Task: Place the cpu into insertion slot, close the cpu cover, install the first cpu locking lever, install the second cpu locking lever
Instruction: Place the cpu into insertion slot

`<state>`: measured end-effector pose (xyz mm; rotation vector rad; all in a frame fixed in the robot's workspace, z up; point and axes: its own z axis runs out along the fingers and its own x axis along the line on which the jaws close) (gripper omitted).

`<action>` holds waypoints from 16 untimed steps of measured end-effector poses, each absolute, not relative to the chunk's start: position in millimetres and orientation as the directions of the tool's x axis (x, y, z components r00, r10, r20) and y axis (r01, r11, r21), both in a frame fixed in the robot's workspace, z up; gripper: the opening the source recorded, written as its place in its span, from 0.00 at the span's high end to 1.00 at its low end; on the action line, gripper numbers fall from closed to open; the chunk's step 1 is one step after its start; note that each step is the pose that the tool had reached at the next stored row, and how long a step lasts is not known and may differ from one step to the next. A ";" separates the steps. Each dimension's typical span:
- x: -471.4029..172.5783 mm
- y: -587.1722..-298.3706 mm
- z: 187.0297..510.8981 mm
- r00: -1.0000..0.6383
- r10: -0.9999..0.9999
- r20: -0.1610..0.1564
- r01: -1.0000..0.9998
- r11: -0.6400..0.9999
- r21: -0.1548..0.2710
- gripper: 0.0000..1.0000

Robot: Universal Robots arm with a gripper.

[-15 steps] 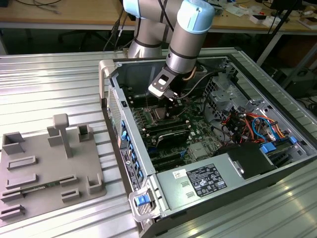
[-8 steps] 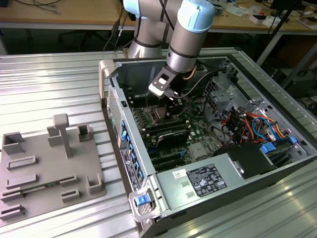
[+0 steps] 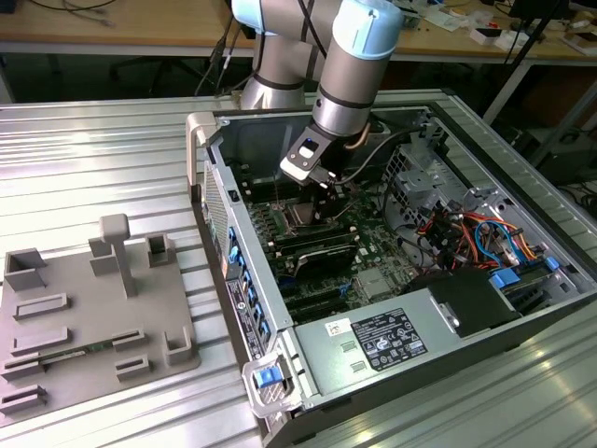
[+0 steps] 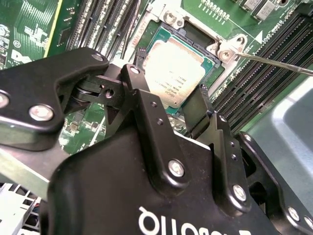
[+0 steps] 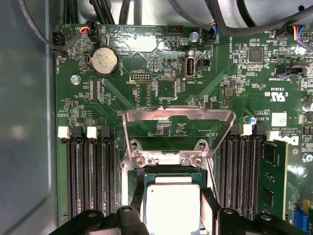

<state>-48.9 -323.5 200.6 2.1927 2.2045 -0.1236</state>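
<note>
Well, my pincer (image 4: 171, 76) is clamped on the cpu (image 5: 173, 209), right at the slot (image 5: 168, 172), seated or just above. The cover (image 5: 178, 116) stands open and a lever (image 4: 274, 62) sticks out free; closing and locking remain.

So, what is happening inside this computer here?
A robot arm reaches into an open computer case. Its pincer sits at the cpu, which lies at the insertion slot on the green motherboard. The cpu cover stands open, not yet closed over the chip.
</note>
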 end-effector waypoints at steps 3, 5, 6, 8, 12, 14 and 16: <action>-48.9 -323.1 200.6 -0.007 0.997 -0.077 0.999 0.004 -0.035 0.46; -48.9 -322.9 200.6 -0.007 0.997 -0.077 0.999 0.004 -0.035 0.46; -48.9 -322.8 200.6 -0.007 0.997 -0.077 0.999 0.004 -0.035 0.46; -48.9 -322.8 200.6 -0.007 0.997 -0.077 0.999 0.004 -0.035 0.46; -48.9 -322.7 200.6 -0.007 0.997 -0.077 0.999 0.004 -0.035 0.46; -48.9 -322.1 200.5 -0.006 0.997 -0.077 0.999 0.004 -0.035 0.46; -48.9 -321.9 199.7 -0.007 0.997 -0.077 0.999 0.004 -0.035 0.46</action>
